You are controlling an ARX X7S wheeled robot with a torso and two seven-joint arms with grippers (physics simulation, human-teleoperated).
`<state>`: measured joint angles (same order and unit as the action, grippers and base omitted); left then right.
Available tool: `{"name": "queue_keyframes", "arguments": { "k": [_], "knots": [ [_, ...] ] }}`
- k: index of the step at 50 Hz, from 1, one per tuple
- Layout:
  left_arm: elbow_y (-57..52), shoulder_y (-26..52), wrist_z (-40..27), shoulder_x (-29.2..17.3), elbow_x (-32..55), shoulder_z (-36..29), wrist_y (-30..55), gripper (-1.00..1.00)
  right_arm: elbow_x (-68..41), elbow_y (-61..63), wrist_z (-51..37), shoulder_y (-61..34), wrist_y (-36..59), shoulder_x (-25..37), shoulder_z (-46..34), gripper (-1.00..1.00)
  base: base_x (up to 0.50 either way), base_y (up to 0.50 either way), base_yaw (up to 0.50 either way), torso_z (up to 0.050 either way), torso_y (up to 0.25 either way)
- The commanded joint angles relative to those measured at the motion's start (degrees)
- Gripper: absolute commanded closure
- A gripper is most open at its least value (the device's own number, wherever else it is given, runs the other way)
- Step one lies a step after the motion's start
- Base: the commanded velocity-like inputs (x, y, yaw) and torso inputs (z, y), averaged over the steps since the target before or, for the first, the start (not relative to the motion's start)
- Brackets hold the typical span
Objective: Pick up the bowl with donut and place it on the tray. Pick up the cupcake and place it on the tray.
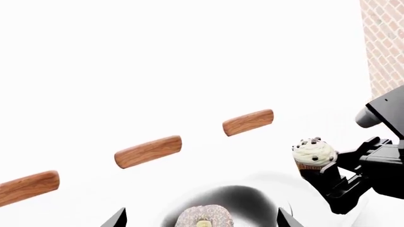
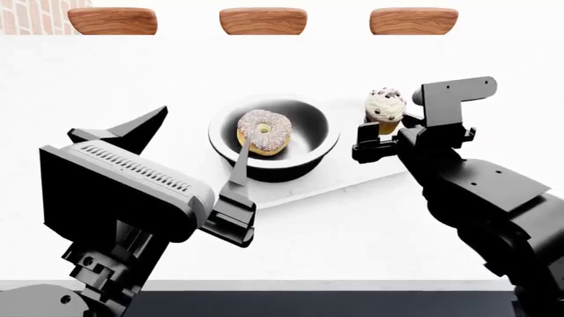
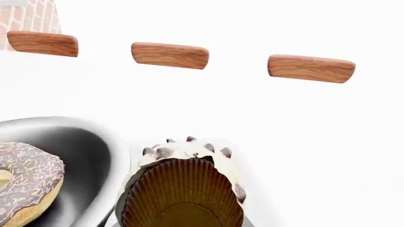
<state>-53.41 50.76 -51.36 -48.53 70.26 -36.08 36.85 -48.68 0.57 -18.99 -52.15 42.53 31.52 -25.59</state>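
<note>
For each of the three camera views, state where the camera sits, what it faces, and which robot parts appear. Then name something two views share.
Head view: high on the robot, looking down at the deep black bowl with both arms showing.
Left wrist view: near the left gripper, facing three brown wooden slabs; the right arm shows.
Right wrist view: beside the chocolate-chip cupcake, facing the slabs; no arm shows.
Shared: the sprinkled ring donut appears in all three.

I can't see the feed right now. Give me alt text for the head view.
The right gripper holds the cupcake upright beside the black bowl, which contains the donut and sits on the white tray. One finger of the left gripper overlaps the bowl in the view; three wooden slabs line the far edge.
</note>
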Motion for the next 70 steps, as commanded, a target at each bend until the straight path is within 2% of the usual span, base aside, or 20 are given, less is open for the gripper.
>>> {"name": "queue_keyframes", "arguments": {
  "k": [1, 31, 70],
  "knots": [
    [0.3, -0.8, 0.6, -0.2, -0.8, -0.1, -0.6, -1.0, 1.7, -1.6, 2.2, -0.9, -0.2, -0.9, -1.3, 1.0, 0.0, 0.0, 0.0, 0.0, 0.0],
    [1.1, -2.1, 1.6, -0.4, -2.2, -0.7, -1.7, -1.0, 3.4, -8.1, 4.7, 0.1, -4.5, -3.6, -2.2, 1.0, 0.0, 0.0, 0.0, 0.0, 0.0],
    [0.7, -2.2, 1.1, -1.1, -1.9, -0.8, -2.3, -1.0, 4.7, -12.2, 5.5, -0.9, -5.4, -5.3, -3.6, 1.0, 0.0, 0.0, 0.0, 0.0, 0.0]
  ]
}}
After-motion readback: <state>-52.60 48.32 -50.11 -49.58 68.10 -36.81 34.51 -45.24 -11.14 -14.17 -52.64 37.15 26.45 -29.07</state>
